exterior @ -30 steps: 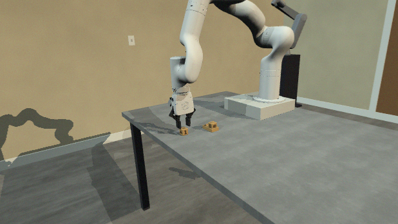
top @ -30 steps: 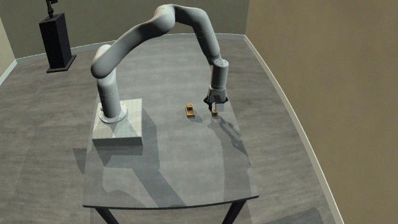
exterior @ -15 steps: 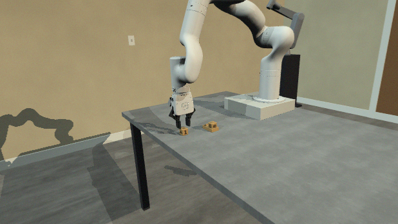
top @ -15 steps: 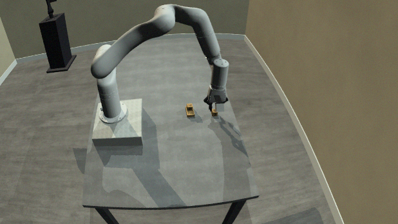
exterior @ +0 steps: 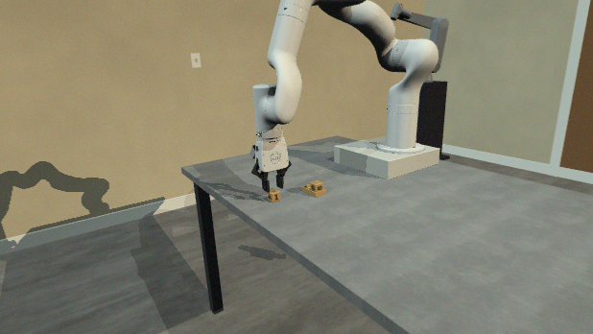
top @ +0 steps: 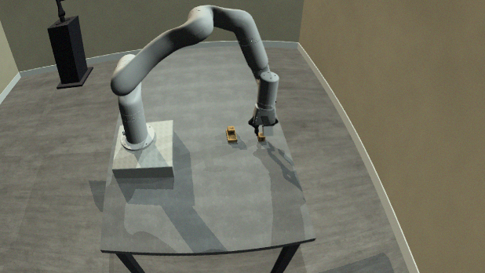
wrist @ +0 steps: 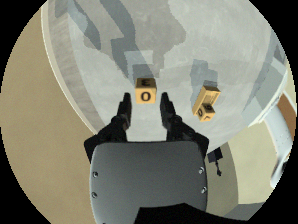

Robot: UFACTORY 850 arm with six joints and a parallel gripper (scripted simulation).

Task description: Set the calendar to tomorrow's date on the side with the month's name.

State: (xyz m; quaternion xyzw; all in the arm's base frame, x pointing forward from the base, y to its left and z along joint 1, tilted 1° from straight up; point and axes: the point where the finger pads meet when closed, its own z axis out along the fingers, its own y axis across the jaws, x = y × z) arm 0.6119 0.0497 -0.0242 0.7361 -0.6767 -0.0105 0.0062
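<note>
A loose wooden date cube [exterior: 273, 195] stands on the table near its far edge, apart from the tray. It shows a 0 on top in the wrist view [wrist: 145, 91] and a 1 on one side in the exterior view. It also shows in the top view [top: 260, 136]. The small wooden tray [exterior: 313, 192] lies flat on the table beside it with one cube standing in it; it shows too in the other views [top: 231, 134] [wrist: 206, 103]. My gripper [exterior: 272, 184] [wrist: 145, 99] points straight down, open, with its fingertips just above the loose cube.
The arm's base block [top: 144, 149] stands on the table behind the tray. The table edge [exterior: 225, 202] runs close to the loose cube. A black pedestal [top: 68, 49] stands on the floor far off.
</note>
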